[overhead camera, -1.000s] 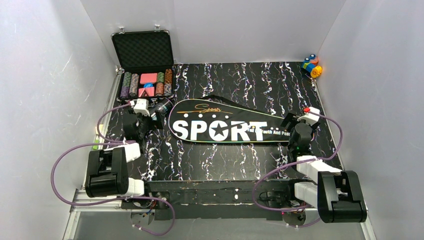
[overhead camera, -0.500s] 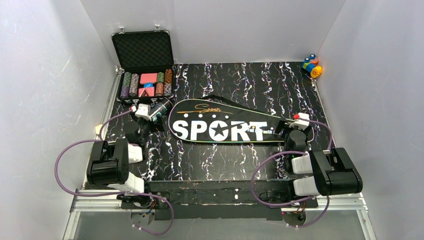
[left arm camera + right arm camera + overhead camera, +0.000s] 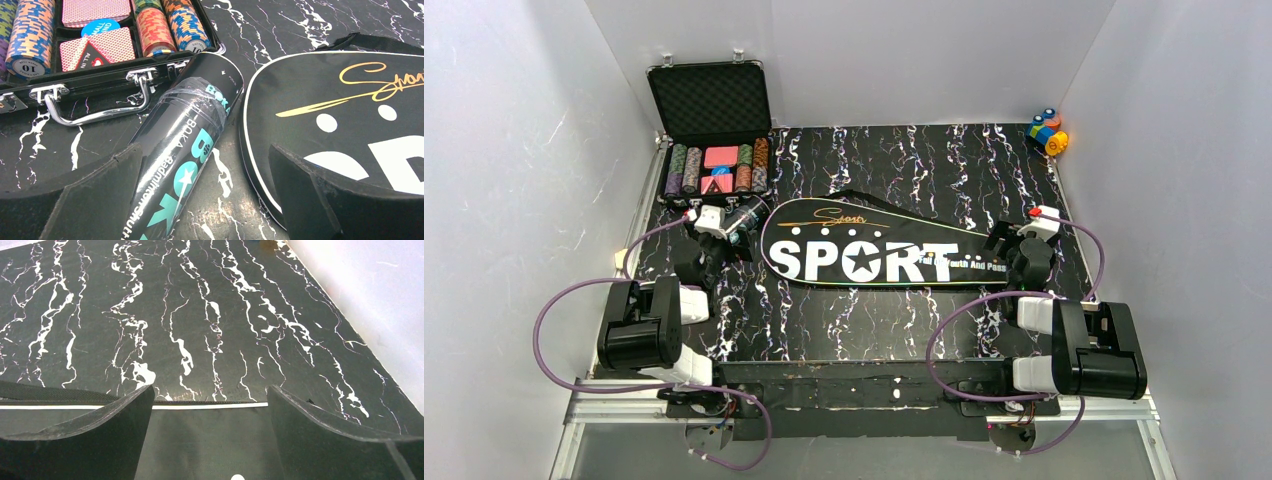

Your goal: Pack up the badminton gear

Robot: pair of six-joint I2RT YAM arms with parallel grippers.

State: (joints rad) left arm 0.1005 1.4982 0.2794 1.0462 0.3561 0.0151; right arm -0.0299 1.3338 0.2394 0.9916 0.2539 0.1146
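The left pincer hangs with its fingers spread wide astride the long dark tube with teal lettering. The tube lies on the black marbled bench between the open black case of poker chips and the round end of the black racket-shaped bag lettered "SPORT". The right pincer, likewise spread and empty, has shifted slightly rightward over the bag's narrow end within half a second; the left has not moved.
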